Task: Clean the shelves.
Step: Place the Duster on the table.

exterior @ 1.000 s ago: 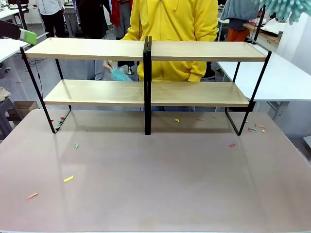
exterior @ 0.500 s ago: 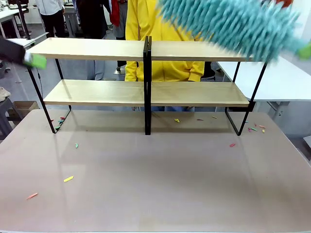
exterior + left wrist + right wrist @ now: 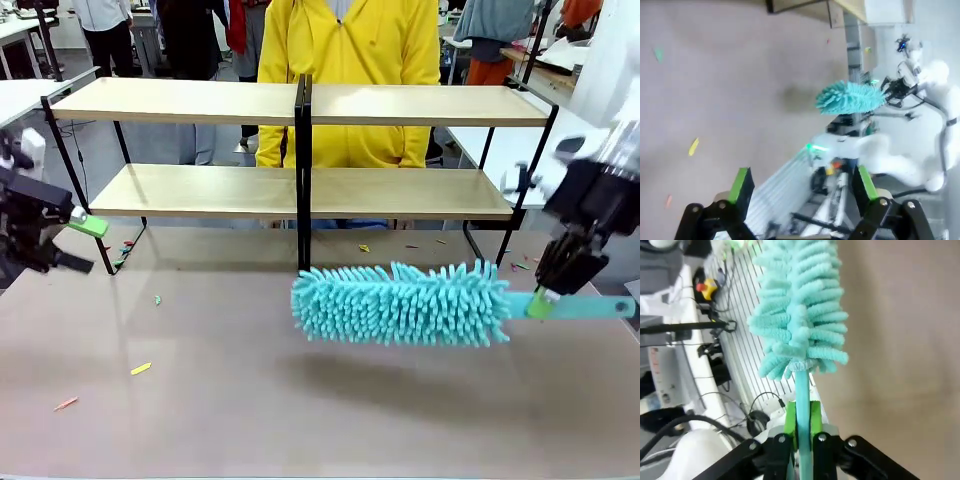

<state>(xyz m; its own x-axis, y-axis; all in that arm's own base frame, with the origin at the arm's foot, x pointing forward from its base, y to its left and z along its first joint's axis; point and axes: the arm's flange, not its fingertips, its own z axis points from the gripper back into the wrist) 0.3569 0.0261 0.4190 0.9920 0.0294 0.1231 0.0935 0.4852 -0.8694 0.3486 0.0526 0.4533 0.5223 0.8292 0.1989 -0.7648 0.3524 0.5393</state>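
The right tool (image 3: 545, 300) was clenched on the thin teal handle of a fluffy teal duster (image 3: 402, 303), its green pads (image 3: 790, 417) pressed against the handle from both sides in the right wrist view. The duster's shaggy head stretched out sideways from that tool toward the middle of the surface (image 3: 300, 400), held level above it and casting a shadow below; the handle's end poked out on the other side of the tool.

The left tool (image 3: 80, 224) hung near the surface's left edge, released, its two green-padded fingers (image 3: 741, 182) spread wide apart with nothing between them in the left wrist view. From there the duster showed far off, held by the other arm.

The shelves (image 3: 300, 105) stood beyond both tools, at the far side of the surface, the duster's head in front of and below the lower boards, not touching them. A person in a yellow top (image 3: 350, 60) stood behind the shelves. Small coloured scraps (image 3: 140, 369) lay scattered on the surface, some just below the left tool, others near the shelves' feet.
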